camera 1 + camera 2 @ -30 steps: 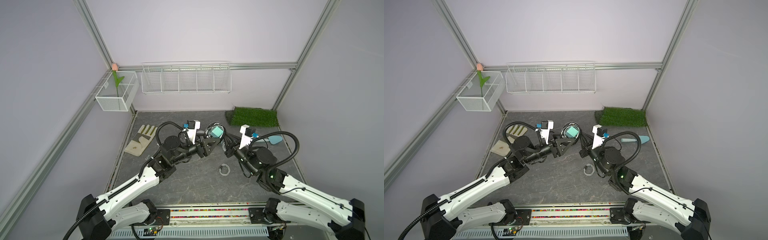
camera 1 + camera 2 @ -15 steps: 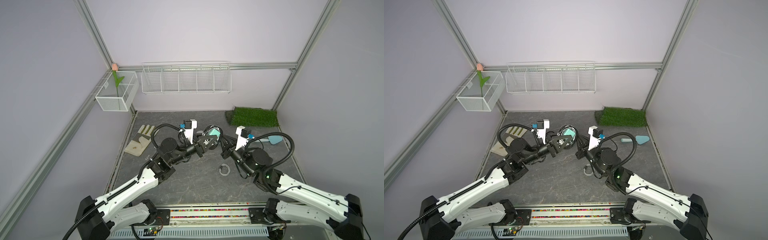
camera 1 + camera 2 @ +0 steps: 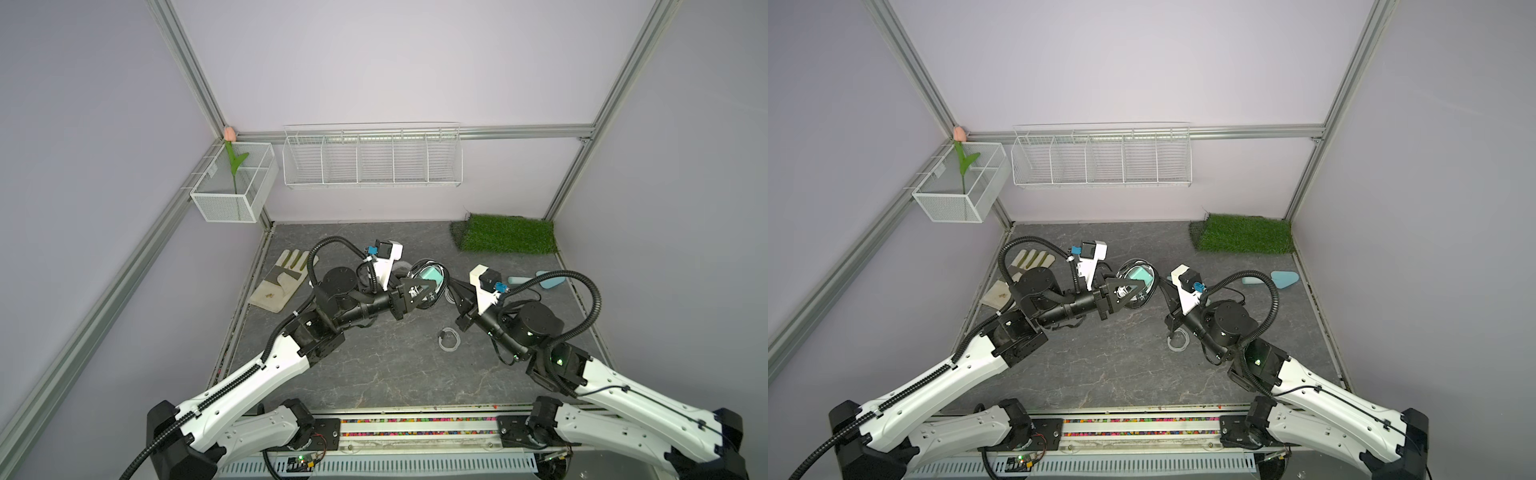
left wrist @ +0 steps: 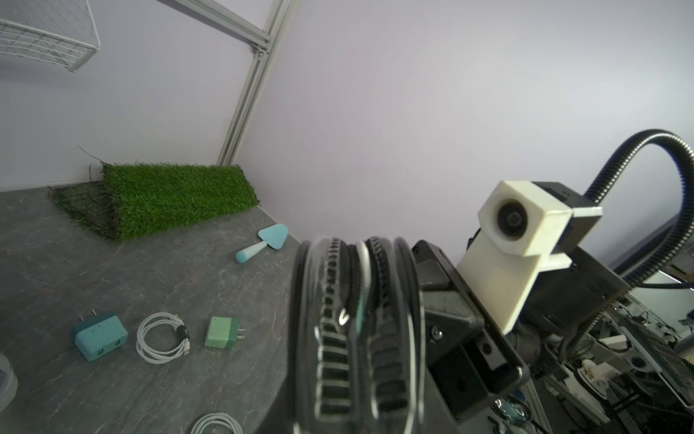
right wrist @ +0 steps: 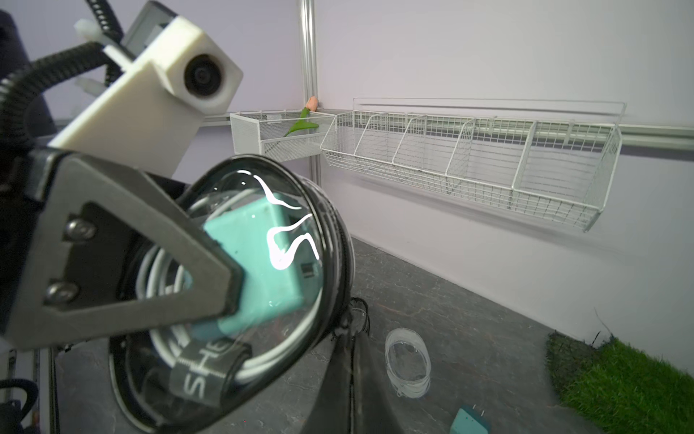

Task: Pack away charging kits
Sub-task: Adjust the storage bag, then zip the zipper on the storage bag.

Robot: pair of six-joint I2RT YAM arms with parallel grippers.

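As you look down from above, nearest you a loose white coil (image 3: 449, 338) lies on the grey table (image 3: 374, 374), just in front of the right arm. Just behind it, held above the table between the two arms, is the black-rimmed case (image 3: 430, 274). The left gripper (image 3: 422, 291) is clamped on it, and the right gripper (image 3: 452, 286) meets its rim with jaws closed; whether it pinches anything there, you cannot tell. Both top views give you only a teal patch through the lid. The right wrist view fills that in: one left finger (image 5: 150, 255) pressed across the clear face, with a teal adapter (image 5: 263, 263) and a wound white cable (image 5: 157, 270) inside. The left wrist view shows the case edge-on and blurred, yet it alone shows what the arms hide from above: a second teal adapter (image 4: 99, 336), a coiled cable (image 4: 161, 332) and a green adapter (image 4: 222, 332) in a row on the table, apart from one another. A clear, white-rimmed case (image 5: 407, 362) sits beyond, seen from the right wrist. Farther off lie the blue trowel (image 4: 272, 237) at right and the beige glove (image 3: 284, 278) at left. Behind them is the grass mat (image 3: 507, 235) in the back corner. On the wall hang the wire shelf (image 3: 372, 158) and the mesh bin (image 3: 232, 187) with its tulip (image 3: 230, 134).
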